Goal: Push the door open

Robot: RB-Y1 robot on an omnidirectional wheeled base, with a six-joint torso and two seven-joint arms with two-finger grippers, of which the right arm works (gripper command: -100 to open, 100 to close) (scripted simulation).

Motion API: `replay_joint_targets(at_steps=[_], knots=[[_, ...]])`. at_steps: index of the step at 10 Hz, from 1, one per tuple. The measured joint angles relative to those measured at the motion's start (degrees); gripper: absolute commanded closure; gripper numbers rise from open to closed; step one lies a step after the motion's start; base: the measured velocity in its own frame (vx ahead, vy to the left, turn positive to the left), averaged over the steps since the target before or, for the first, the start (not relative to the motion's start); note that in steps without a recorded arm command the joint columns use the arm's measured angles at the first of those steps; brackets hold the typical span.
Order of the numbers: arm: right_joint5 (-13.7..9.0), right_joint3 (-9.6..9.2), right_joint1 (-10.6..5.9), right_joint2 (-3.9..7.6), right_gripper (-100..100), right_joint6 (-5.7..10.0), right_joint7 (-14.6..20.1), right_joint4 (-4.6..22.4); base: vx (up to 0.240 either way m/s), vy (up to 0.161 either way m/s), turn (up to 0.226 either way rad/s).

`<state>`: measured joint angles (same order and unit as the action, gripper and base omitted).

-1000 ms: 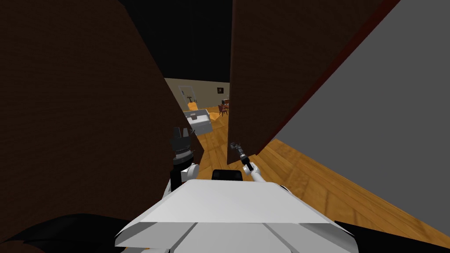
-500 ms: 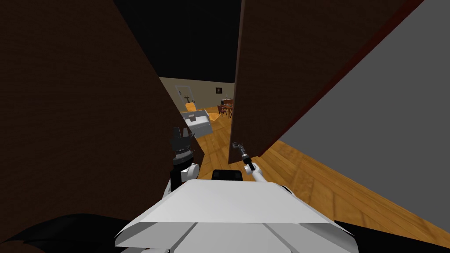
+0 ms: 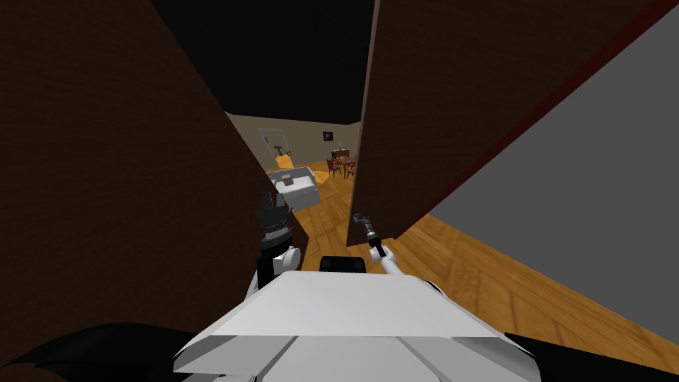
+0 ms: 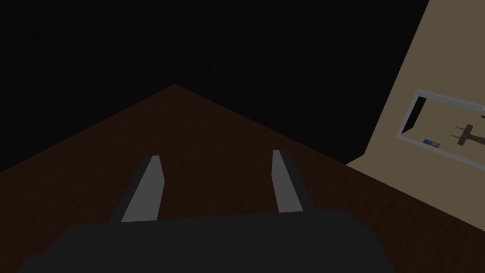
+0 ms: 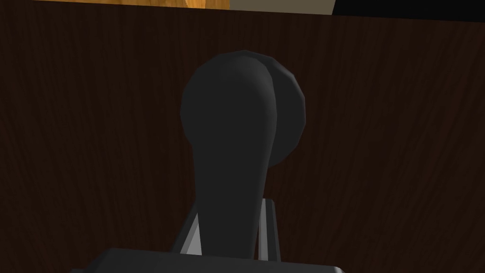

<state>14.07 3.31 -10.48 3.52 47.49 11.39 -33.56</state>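
The dark brown door [image 3: 457, 99] stands partly open on my right, its free edge toward the middle of the head view. My right gripper [image 3: 359, 217] is near the door's free edge, shut on the dark lever door handle [image 5: 234, 142], whose round base plate [image 5: 289, 118] sits on the door's face [image 5: 402, 142]. One light finger [image 5: 268, 227] shows on each side of the lever. My left gripper [image 3: 272, 202] is raised beside the dark brown panel [image 3: 119, 166] on the left. In its wrist view the left gripper [image 4: 215, 156] is open over that brown surface [image 4: 213, 128], holding nothing.
Through the gap lies a room with a wooden floor [image 3: 328, 212], a white sofa [image 3: 296, 186] and a table with chairs [image 3: 343, 164]. A grey wall [image 3: 583, 219] runs along the right. A black area [image 3: 292, 60] sits above the opening.
The door's free edge has swung further right and the gap has widened, showing more of the room beyond. My right gripper has followed it slightly to the right; the left arm is still.
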Motion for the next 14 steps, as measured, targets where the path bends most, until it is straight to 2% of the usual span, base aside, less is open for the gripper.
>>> replay_joint_targets(at_steps=[2, 6, 9, 10, 13, 14], knots=[[-0.74, 1.04, 0.9, -0.33, 100, -0.94, -0.63, -1.44, 0.149, 0.134, -0.06], [-2.4, 3.47, 0.91, -0.52, 100, -1.21, -1.89, -1.38, 0.152, 0.114, -0.052], [-3.0, 4.32, 0.54, -0.53, 100, -0.81, -2.58, -0.57, 0.121, 0.014, -0.048], [-2.93, 4.2, 1.76, -0.73, 100, -1.61, -2.81, -2.12, 0.208, 0.007, -0.055], [-3.71, 5.28, 0.5, 0.03, 100, -1.11, -3.84, -0.22, 0.216, 0.042, -0.085], [-3.81, 5.43, 1.75, 0.0, 100, -1.99, -4.06, -2.37, 0.244, 0.018, -0.118]])
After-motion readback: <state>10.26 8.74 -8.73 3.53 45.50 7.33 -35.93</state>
